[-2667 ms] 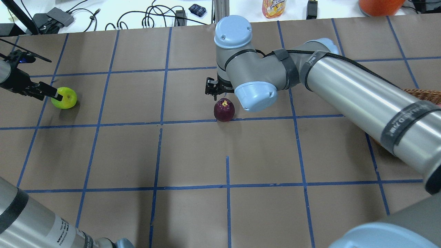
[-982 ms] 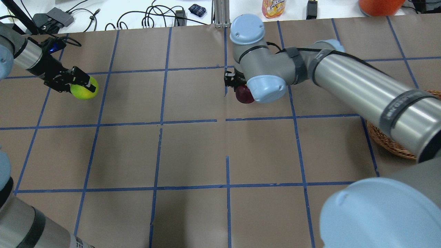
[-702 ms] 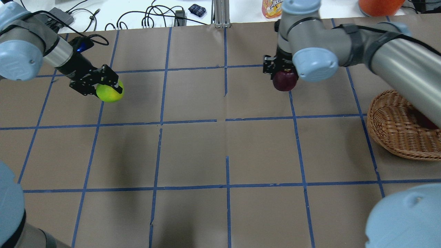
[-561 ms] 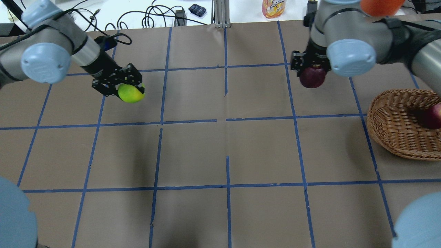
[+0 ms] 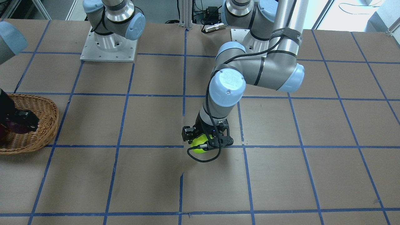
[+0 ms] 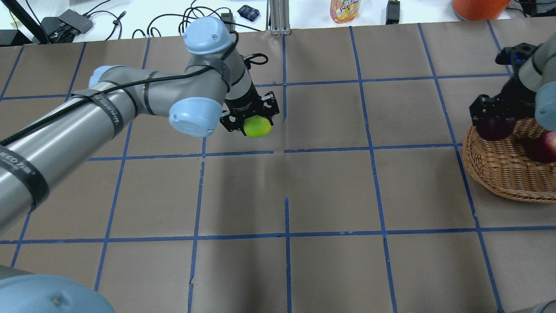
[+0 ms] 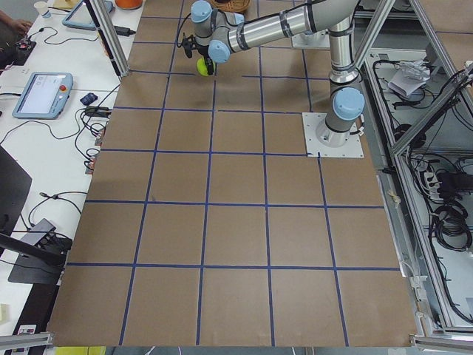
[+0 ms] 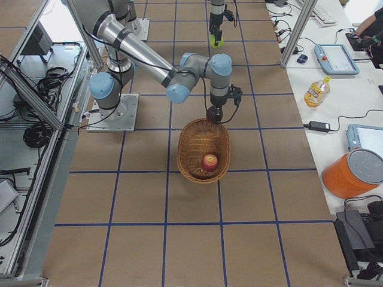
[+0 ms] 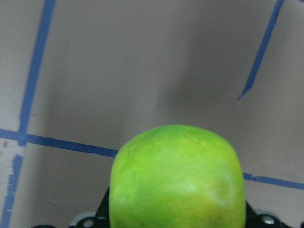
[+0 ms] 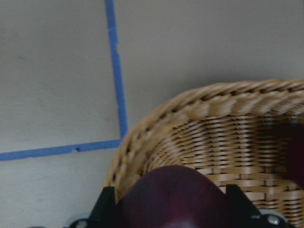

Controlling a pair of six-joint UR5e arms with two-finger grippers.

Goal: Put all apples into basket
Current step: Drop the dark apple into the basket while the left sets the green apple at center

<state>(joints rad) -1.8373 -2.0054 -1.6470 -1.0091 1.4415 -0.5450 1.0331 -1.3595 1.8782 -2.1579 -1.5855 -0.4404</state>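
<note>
My left gripper is shut on the yellow-green apple and holds it above the middle of the table; the apple fills the lower middle of the left wrist view. My right gripper is shut on the dark maroon apple and holds it over the left rim of the wicker basket. In the right wrist view the maroon apple hangs just inside the basket's rim. The red apple lies inside the basket.
An orange bucket, a juice bottle and cables lie on the white bench beyond the table's far edge. The basket stands at the table's right edge. Brown paper with a blue tape grid covers the table.
My left gripper closed on the green apple, lifted it and carried it right toward the table's middle. My right gripper took the maroon apple and carried it right to the basket's rim.
</note>
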